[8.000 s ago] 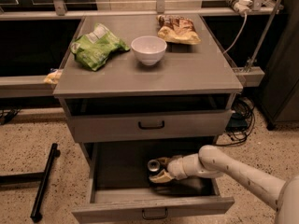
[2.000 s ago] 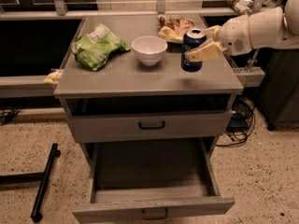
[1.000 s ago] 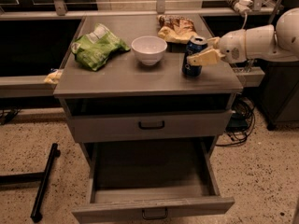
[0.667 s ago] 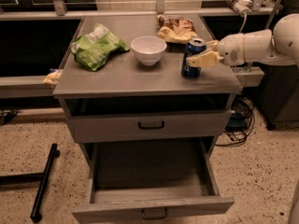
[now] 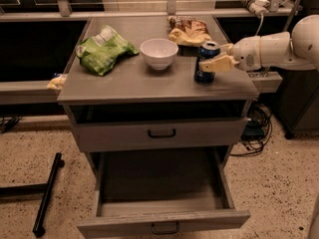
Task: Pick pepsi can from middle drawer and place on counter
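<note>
One gripper (image 5: 214, 57) hovers at pepsi can (image 5: 204, 53) on counter (image 5: 134, 81)

We see the counter (image 5: 134, 81) carrying a green bag (image 5: 102, 49) at left, a white bowl (image 5: 159, 53) mid-way, a snack packet (image 5: 188, 30) at the back, and a can (image 5: 206, 59) near right, with the gripper (image 5: 215, 59) at it.

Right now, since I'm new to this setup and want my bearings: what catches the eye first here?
The white arm reaches in from the right, its gripper at the pepsi can, which stands on the counter right of a white bowl. Below, the middle drawer is pulled wide open toward the camera.
</note>
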`<state>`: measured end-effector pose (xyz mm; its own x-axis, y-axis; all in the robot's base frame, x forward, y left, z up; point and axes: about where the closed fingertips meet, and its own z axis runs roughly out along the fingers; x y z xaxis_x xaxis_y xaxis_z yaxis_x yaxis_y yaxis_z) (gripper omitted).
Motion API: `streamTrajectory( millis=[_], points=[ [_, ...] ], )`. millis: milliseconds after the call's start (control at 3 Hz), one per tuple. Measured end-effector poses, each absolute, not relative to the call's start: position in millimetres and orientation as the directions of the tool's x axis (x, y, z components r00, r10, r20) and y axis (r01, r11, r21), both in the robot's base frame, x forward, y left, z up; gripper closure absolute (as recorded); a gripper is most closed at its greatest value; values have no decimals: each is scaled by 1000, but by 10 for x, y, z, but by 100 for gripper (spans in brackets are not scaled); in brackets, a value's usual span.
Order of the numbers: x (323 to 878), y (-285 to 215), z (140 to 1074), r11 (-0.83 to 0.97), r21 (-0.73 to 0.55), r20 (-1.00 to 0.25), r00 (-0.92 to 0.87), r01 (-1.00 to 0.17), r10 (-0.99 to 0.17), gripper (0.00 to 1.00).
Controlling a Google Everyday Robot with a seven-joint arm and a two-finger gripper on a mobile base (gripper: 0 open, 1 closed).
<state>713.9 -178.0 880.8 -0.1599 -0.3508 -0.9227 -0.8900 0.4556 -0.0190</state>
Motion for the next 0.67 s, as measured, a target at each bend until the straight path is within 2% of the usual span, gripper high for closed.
streamTrajectory(
  millis=[667],
  points=[
    [7139,-1780,8808,456,-19,-923,-160,-890,-351,11]
  ],
)
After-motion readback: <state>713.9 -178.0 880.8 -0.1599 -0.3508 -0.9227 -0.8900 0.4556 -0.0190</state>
